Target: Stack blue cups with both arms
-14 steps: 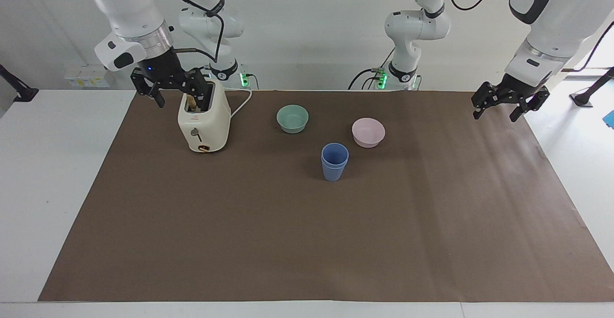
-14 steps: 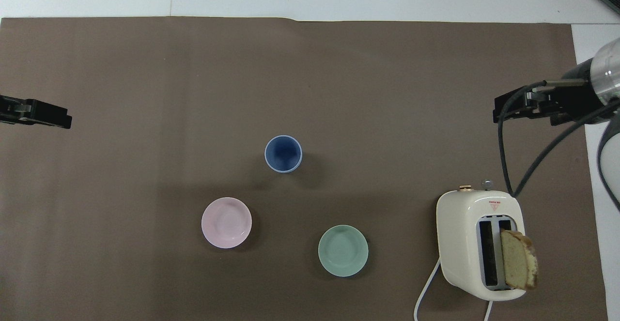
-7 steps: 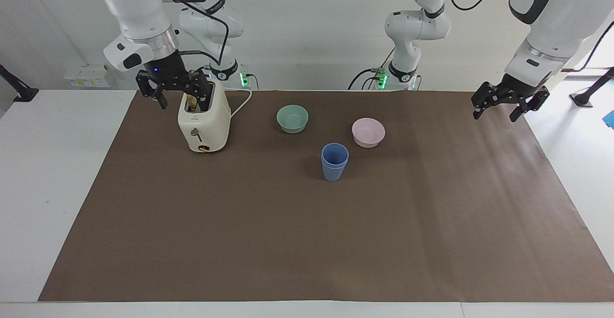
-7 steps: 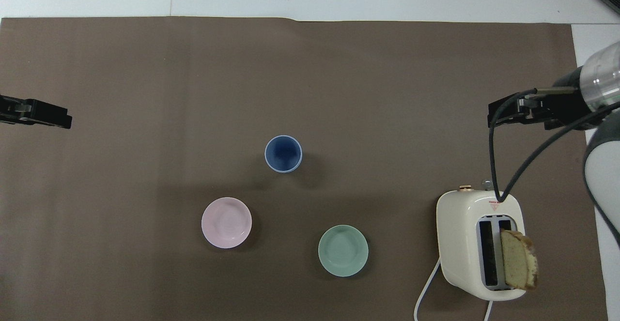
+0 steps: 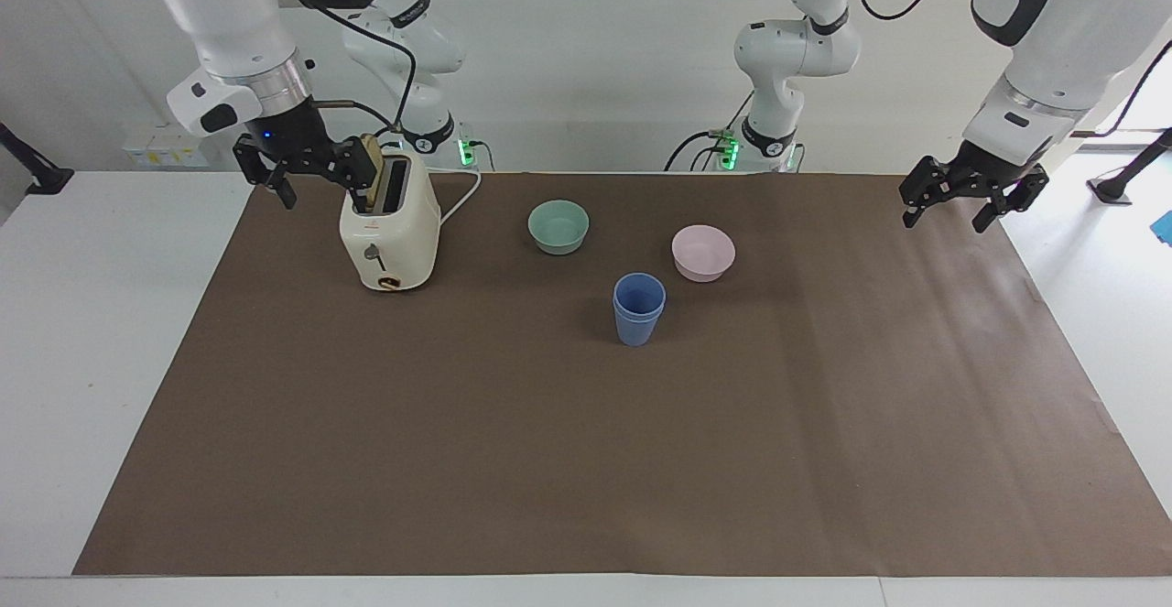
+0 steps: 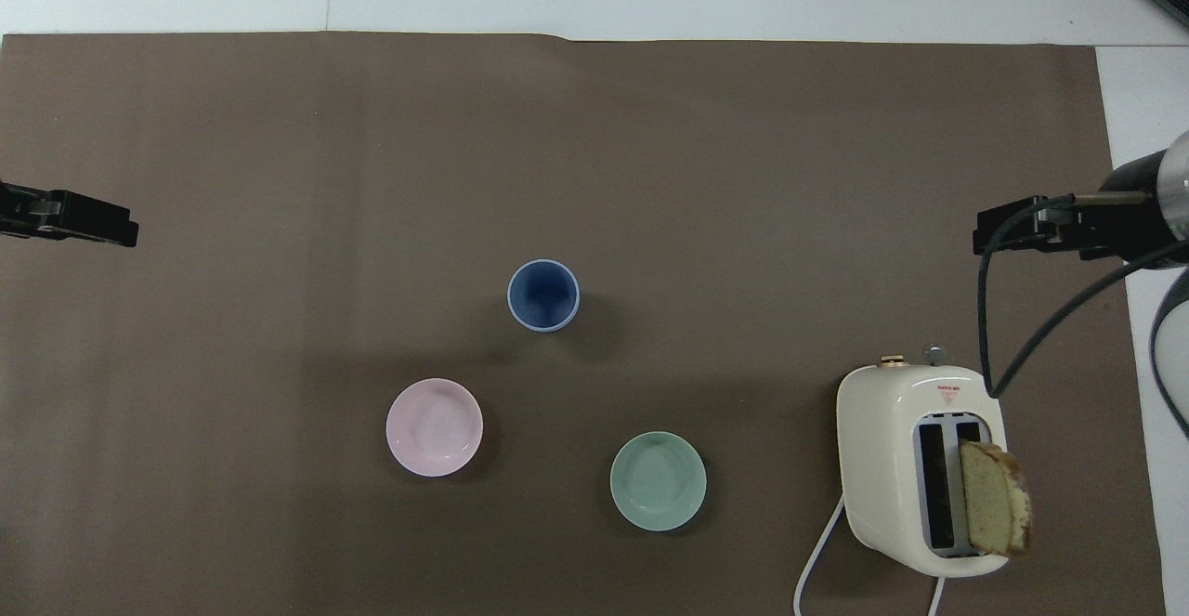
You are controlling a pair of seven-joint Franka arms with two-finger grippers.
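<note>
The two blue cups (image 5: 638, 310) stand nested, one inside the other, upright in the middle of the brown mat; in the overhead view they show as one blue rim (image 6: 543, 294). My left gripper (image 5: 948, 213) hangs open and empty above the mat's edge at the left arm's end, far from the cups; it also shows in the overhead view (image 6: 93, 222). My right gripper (image 5: 316, 181) is open and empty in the air beside the toaster's top at the right arm's end, and shows in the overhead view (image 6: 1001, 235).
A cream toaster (image 5: 389, 232) with a bread slice (image 6: 996, 509) in one slot stands at the right arm's end. A mint-green bowl (image 5: 558, 226) and a pink bowl (image 5: 702, 252) sit nearer to the robots than the cups.
My right gripper has shifted only slightly, staying beside the toaster at the right arm's end. The left gripper and the cups have not moved.
</note>
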